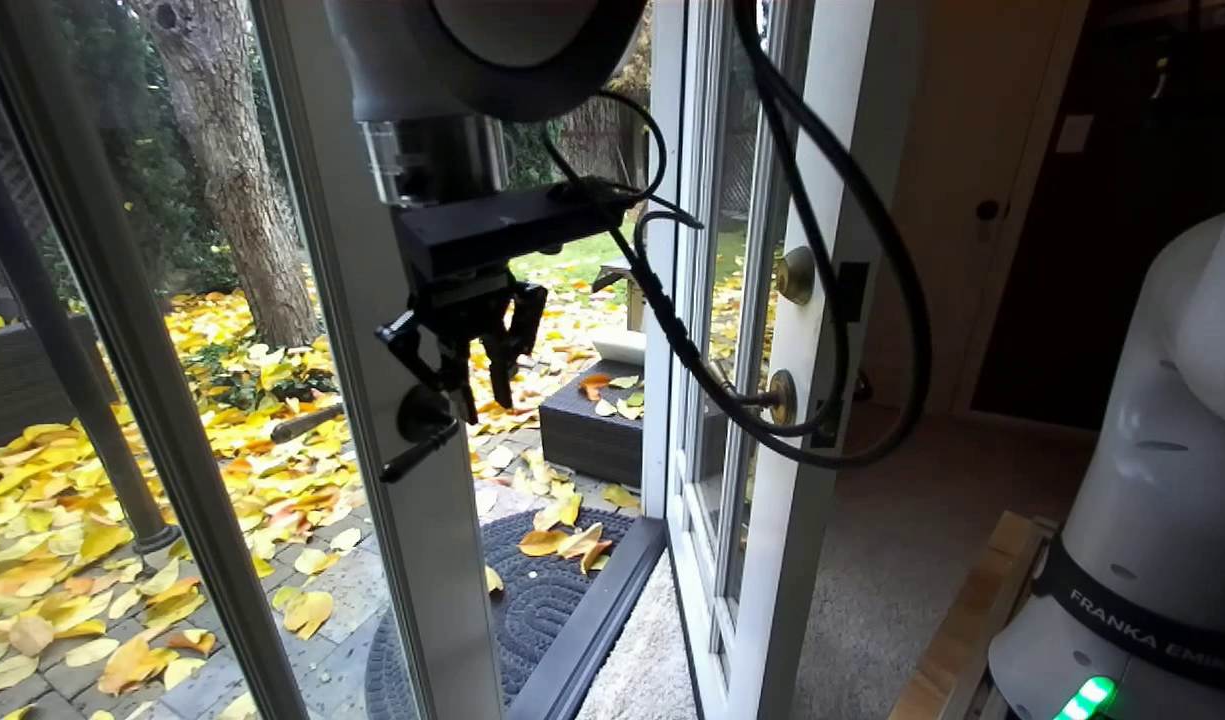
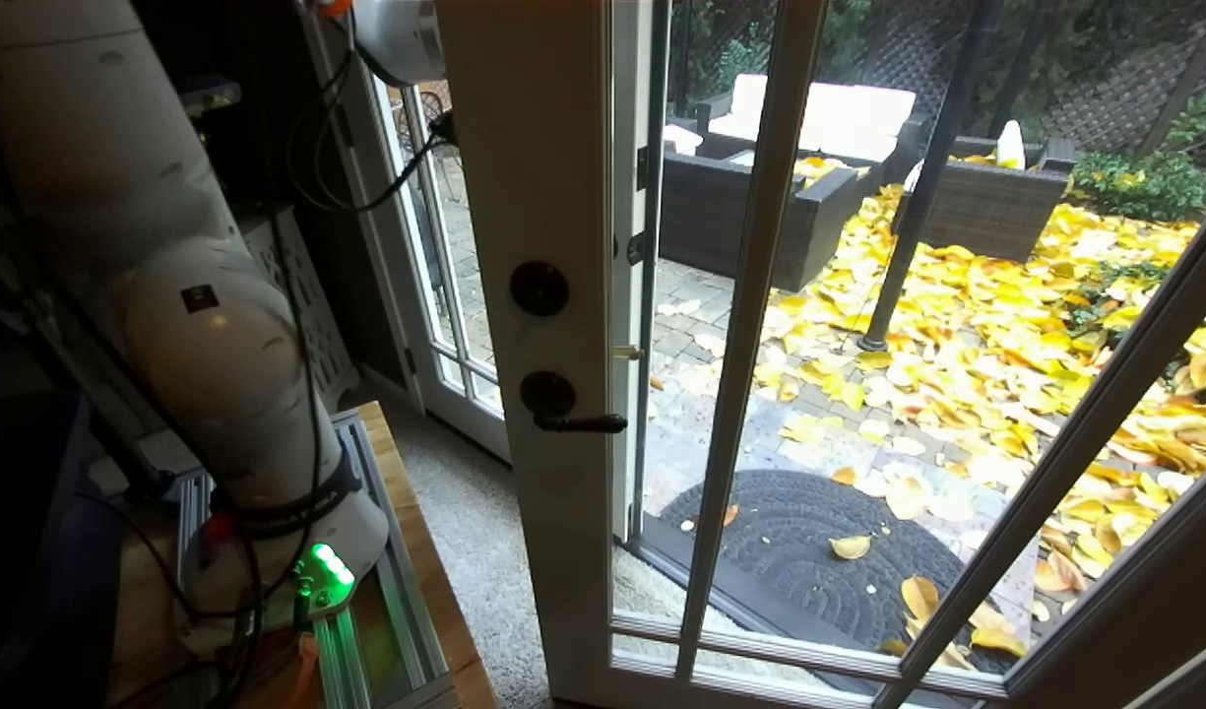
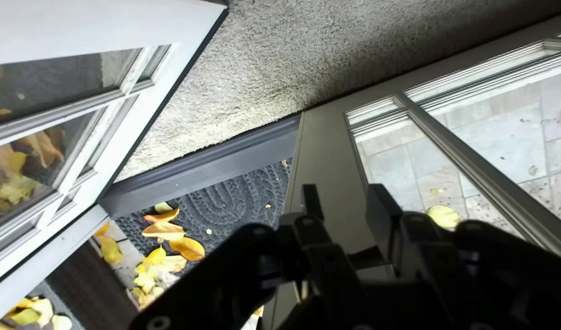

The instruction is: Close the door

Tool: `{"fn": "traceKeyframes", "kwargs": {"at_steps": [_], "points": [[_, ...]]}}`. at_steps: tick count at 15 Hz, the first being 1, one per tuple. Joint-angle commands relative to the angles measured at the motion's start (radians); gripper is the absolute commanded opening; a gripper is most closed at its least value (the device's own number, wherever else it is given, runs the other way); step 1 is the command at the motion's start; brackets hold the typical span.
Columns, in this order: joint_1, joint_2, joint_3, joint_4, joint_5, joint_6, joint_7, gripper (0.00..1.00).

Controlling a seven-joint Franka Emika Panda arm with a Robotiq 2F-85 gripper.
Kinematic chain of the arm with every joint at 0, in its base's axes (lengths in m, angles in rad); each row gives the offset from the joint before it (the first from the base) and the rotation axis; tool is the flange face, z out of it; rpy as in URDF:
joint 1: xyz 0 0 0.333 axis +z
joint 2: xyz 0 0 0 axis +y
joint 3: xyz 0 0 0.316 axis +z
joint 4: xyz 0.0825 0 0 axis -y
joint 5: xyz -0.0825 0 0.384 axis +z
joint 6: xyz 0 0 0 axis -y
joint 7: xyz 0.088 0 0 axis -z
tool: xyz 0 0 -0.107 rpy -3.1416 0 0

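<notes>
- Can see the door (image 1: 782, 545) only in part, cut off at the top in both exterior views and cropped to its bottom part along the left of the wrist view.
- Can place it open over the carpet (image 3: 262, 68), on the room side of the threshold (image 3: 207, 167), leaving a strip of carpet before the arm's base (image 1: 1057, 645).
- Can make out the gripper (image 3: 345, 201) only as a blurred black mass low in the wrist view; cannot name a dark shape (image 3: 366, 256) between the fingers (image 3: 313, 201).
- Lose it behind the door's frame (image 2: 539, 197) in an exterior view; can pick out, past that edge, just a pale arm link (image 2: 401, 44) and, below it, a dark bit (image 2: 444, 128) too small to name.
- Can barely trace the brass lever (image 1: 782, 395) among looping black cables (image 1: 924, 365); can read the dark lever (image 2: 583, 423) on the door's opposite face more easily.
- Lose the middle of the arm (image 1: 402, 60) past the top edge of an exterior view, between wrist (image 1: 437, 165) and base.
- Can follow the wrist downward from the top of an exterior view, fingers lowermost, overlapping the frame of the neighbouring glazed leaf (image 1: 447, 570) just beside the leaf's dark handle (image 1: 420, 451).
- Find the jaws spread, tips apart, with part of the leaf's frame visible through the gap in the wrist view.
- Cannot tell about contact between the fingertips and the handle.
</notes>
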Motion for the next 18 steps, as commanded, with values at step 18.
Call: {"fn": "traceKeyframes", "kwargs": {"at_steps": [18], "points": [[0.258, 0.394, -0.228, 0.292, -0.252, 0.048, 0.116, 0.00]]}}
